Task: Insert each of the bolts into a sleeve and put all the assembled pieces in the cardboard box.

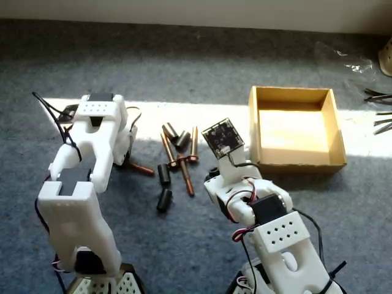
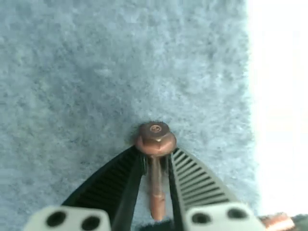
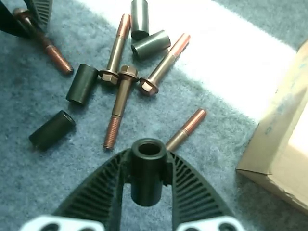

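My left gripper (image 2: 156, 154) is shut on a copper bolt (image 2: 155, 138) just below its hex head, low over the grey carpet. In the high view that bolt (image 1: 141, 169) sticks out from the left gripper (image 1: 127, 160) toward the pile. My right gripper (image 3: 147, 159) is shut on a dark sleeve (image 3: 146, 173), held upright with its bore open. Beyond it lie several loose bolts (image 3: 120, 103) and several loose sleeves (image 3: 82, 83), with one bolt (image 3: 186, 128) close beside the held sleeve. The cardboard box (image 1: 254, 125) stands to the right of the pile, with nothing in it.
The pile of bolts and sleeves (image 1: 174, 159) lies between the two arms. The box's corner (image 3: 284, 149) is near the right gripper. Dark ties or tools (image 1: 380, 113) and clear plastic (image 1: 343, 55) lie at the far right.
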{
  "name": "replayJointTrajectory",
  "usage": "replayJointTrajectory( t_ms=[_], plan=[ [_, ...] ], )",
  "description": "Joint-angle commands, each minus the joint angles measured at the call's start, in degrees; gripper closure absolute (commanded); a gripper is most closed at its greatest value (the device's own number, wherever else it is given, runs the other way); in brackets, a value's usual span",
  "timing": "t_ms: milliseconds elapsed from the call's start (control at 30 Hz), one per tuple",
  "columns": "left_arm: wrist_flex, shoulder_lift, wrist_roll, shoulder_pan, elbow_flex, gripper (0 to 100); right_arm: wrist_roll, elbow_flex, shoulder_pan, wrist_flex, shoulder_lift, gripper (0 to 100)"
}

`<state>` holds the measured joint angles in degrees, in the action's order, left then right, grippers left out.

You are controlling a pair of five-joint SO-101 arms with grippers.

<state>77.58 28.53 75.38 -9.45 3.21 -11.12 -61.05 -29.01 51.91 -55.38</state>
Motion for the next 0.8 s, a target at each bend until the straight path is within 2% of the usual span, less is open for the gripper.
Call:
replayJointTrajectory(
  t_ms=[0,167,333,467,667,767],
  plan=[
    [5.5,3.2,-6.7,-2.4,-3.3,96,-0.6,0.7,0.7,-0.2,-1.4,99.4],
    [14.1,7.8,-17.9,-2.5,-9.7,96,-0.6,0.7,0.7,-0.2,-1.4,99.4],
    [19.6,10.9,-42.5,-2.4,-15.8,96,-0.6,0.7,0.7,-0.2,-1.4,99.4],
    [20.2,12.7,-59.3,-2.3,-18.6,96,-0.6,0.7,0.7,-0.3,-1.4,99.4],
    [20.4,12.7,-73.3,-2.1,-22.7,96,-0.6,0.7,0.7,-0.6,-1.1,99.4],
    [20.4,12.7,-77.5,0.2,-26.1,96,-0.5,0.7,0.7,-0.6,-1.3,99.4]
  ],
)
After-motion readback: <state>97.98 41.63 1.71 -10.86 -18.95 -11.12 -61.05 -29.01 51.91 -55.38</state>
